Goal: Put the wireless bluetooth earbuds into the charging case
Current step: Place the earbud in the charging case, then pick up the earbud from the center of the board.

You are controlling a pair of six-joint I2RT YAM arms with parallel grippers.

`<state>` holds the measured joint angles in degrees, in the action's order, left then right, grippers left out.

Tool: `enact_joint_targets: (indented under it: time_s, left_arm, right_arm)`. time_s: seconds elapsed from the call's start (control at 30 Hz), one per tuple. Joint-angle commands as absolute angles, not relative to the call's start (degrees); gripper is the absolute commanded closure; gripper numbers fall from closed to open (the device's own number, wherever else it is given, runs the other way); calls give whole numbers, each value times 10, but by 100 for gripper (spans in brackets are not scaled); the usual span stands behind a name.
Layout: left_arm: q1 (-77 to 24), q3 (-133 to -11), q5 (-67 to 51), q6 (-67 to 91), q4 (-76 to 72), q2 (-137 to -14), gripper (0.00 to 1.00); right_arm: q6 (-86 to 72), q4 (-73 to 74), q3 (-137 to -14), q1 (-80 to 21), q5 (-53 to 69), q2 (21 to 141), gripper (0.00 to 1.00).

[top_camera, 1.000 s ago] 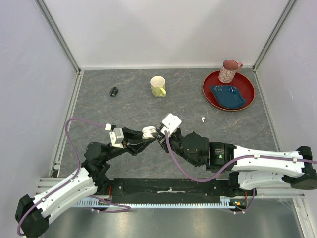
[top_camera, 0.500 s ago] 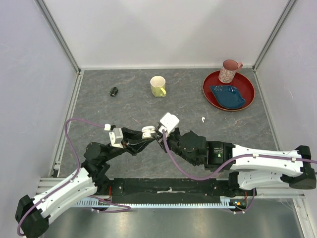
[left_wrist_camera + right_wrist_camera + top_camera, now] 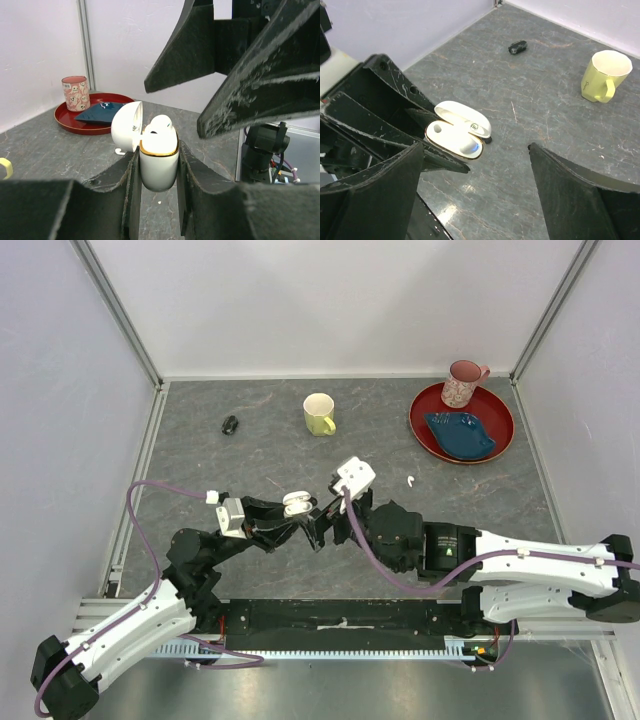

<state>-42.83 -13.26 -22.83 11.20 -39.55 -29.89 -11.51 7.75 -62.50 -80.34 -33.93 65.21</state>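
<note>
Pinching the open charging case [image 3: 456, 139] in the left gripper [image 3: 157, 172], hovering the wide-open, empty right gripper [image 3: 476, 155] at its 4 o'clock, probably risking bumping the proud white earbud [image 3: 161, 126] out.

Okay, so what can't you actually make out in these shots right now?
Top view: the black item at back left is too small to tell one bud from two.
Top view: the white earbud near the red tray is a speck, shape unreadable.
Left wrist view: the left gripper covers the sides of the charging case; its rim hides the slots.
</note>
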Motion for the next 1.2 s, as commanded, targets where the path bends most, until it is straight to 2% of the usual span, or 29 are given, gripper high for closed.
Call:
enact_joint_targets:
  time_s: [0.0,0.3,0.5,0.63,0.73,1.0,1.17]
  left_arm:
    - [-427,-139,-220,106,-425,-292,98]
    - [-427,-145,-217,99,-393,-268,98]
    - [-426,-158,-211,92,-371,-258,98]
    - [-426,-177,-207,84,-360,-258,98]
    - [-426,-194,-194,70,-346,-266,98]
    - [-412,-247,-213,23,-374,-352,98]
    - [-364,-254,-264,62,-476,-438,98]
  right_arm:
    - [-153,35,-646,-792,-363,613,4]
    - [-196,30,-640,-724,-374,552,2]
    - [-307,144,-651,-621,-430,544,2]
    - [-369,228,-645,-509,-346,550,2]
    - [-396,250,-630,-465,-272,555,2]
    - [-419,269,-584,-442,-222,542,2]
    - [-417,286,-577,-435,-234,527,2]
